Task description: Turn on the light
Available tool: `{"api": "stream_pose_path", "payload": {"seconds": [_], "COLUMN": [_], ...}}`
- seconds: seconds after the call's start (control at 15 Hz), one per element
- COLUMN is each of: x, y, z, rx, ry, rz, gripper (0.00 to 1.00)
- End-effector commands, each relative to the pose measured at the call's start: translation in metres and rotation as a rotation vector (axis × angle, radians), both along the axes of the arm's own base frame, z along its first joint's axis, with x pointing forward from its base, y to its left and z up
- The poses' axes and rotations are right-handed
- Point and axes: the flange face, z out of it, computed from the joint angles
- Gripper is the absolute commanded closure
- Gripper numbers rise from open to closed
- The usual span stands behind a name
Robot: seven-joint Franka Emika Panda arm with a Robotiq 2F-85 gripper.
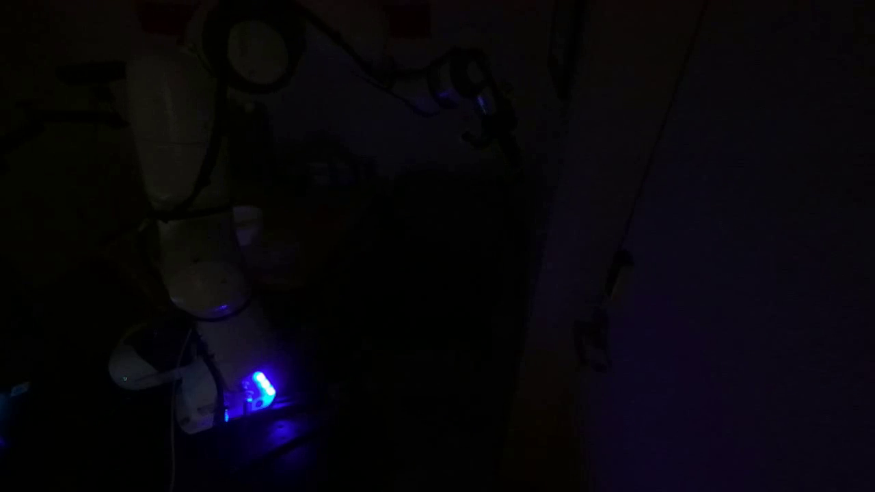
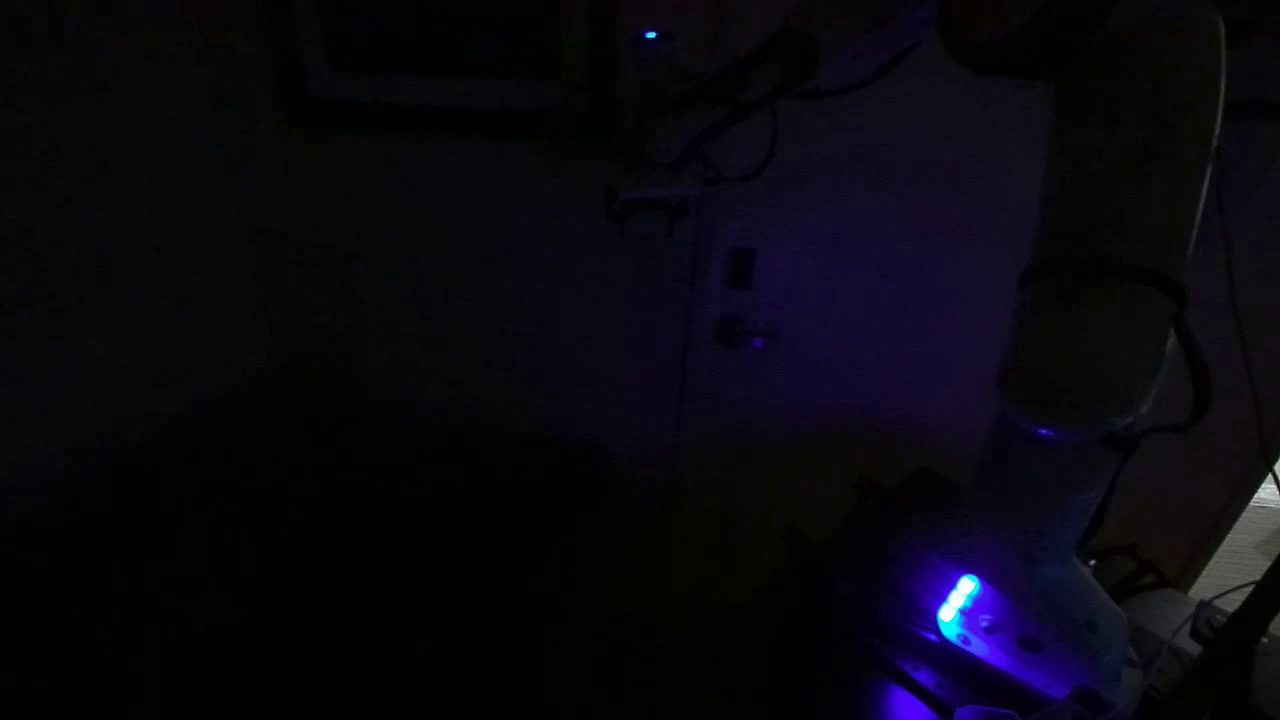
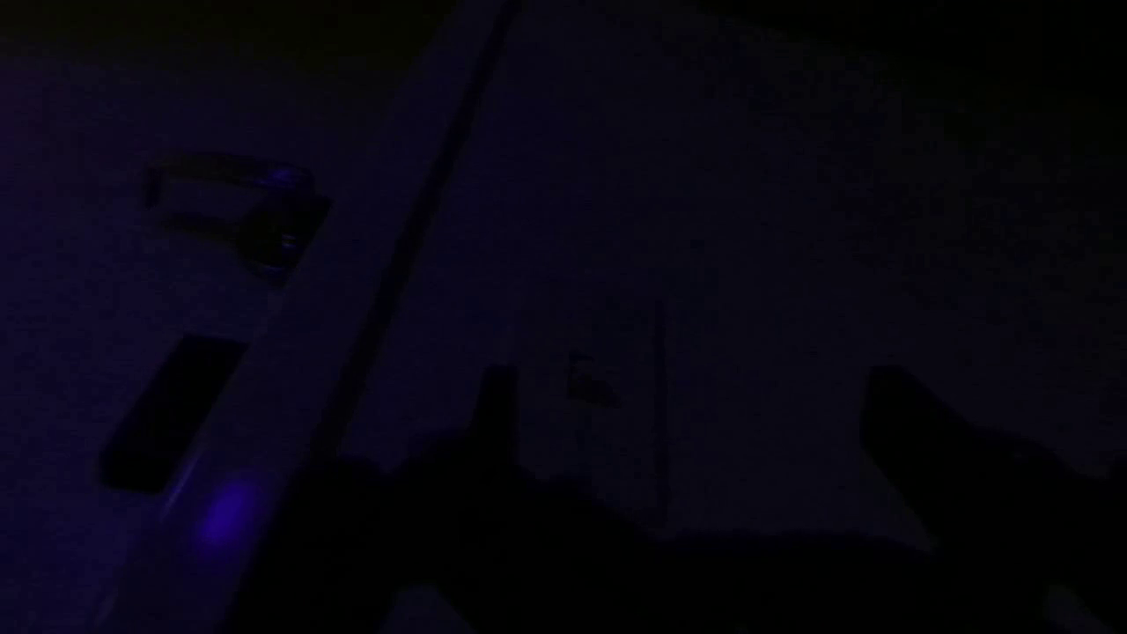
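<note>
The room is very dark. In the wrist view my gripper [image 3: 692, 370] shows as a black outline with two fingers wide apart and nothing visible between them. Behind the gap is a dim wall [image 3: 775, 264]. A small dark shape [image 3: 590, 385] on that wall lies nearer the left finger; it may be the light switch, but it is too dark to be sure. The gripper also shows faintly in both exterior views [image 1: 502, 133] [image 2: 648, 208], raised high near the wall. Whether it touches the wall cannot be told. No switch can be made out in the exterior views.
A door [image 3: 88, 291] with a lever handle [image 3: 277, 233] and a dark lock box [image 3: 172, 414] is left of the gripper in the wrist view. A dark picture frame [image 2: 440, 95] hangs on the wall. Blue lights [image 1: 263, 384] glow on my arm's base.
</note>
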Motion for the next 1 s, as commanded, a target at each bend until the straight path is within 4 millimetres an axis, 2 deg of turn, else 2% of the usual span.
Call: {"api": "stream_pose_path", "payload": {"seconds": [0.0, 0.27, 0.6, 0.67, 0.93], "x": [0.002, 0.006, 0.014, 0.015, 0.018], "y": [0.001, 0.004, -0.017, -0.021, -0.031], "z": [-0.001, -0.005, -0.017, -0.018, -0.018], "rx": [0.011, 0.021, 0.053, 0.058, 0.054], "ry": [0.006, 0.004, 0.014, 0.011, -0.007], "rz": [0.0, -0.008, -0.059, -0.07, -0.097], "gripper": [0.0, 0.0, 0.0, 0.17, 0.49]}}
